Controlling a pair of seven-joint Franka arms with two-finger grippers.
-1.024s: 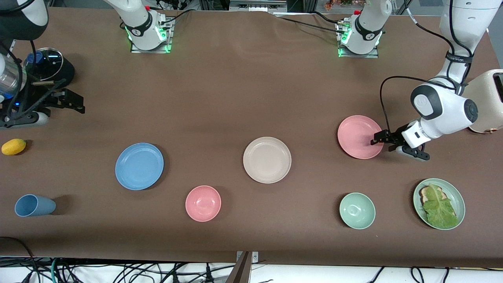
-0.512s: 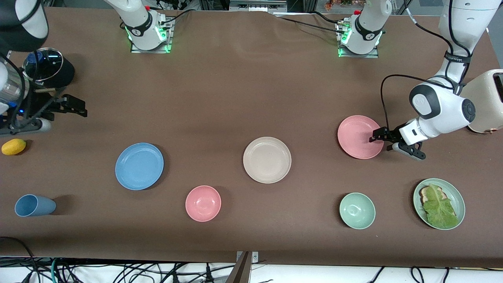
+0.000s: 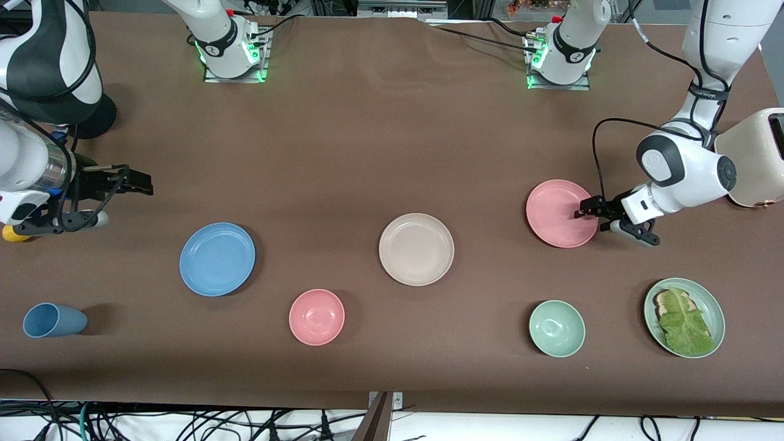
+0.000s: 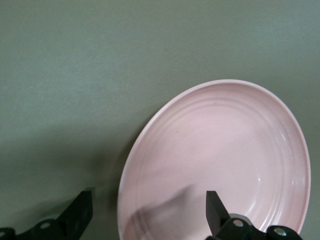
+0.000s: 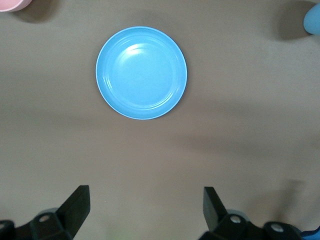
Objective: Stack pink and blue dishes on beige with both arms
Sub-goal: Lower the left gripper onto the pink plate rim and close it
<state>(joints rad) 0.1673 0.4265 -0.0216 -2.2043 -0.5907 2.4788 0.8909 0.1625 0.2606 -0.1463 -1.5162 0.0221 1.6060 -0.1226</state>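
Observation:
The pink plate (image 3: 561,213) lies toward the left arm's end of the table. My left gripper (image 3: 591,215) is open low at its edge. In the left wrist view the pink plate (image 4: 215,160) has its rim between the open fingers of the left gripper (image 4: 148,210), one over the plate and one over the table. The beige plate (image 3: 416,249) sits mid-table with nothing on it. The blue plate (image 3: 217,259) lies toward the right arm's end. My right gripper (image 3: 128,202) hangs open and holds nothing, over bare table beside it. In the right wrist view the blue plate (image 5: 141,72) lies ahead of the right gripper (image 5: 145,205).
A pink bowl (image 3: 316,316), a green bowl (image 3: 557,328) and a green plate (image 3: 718,309) with lettuce lie nearer the camera. A blue cup (image 3: 52,320) lies on its side. A yellow fruit (image 3: 9,234) sits under the right arm. A cream toaster (image 3: 756,159) stands by the left arm.
The right arm has swung in from the table's end toward the blue plate, and now covers the black pot. The left gripper has shifted slightly along the pink plate's rim. Both stay open.

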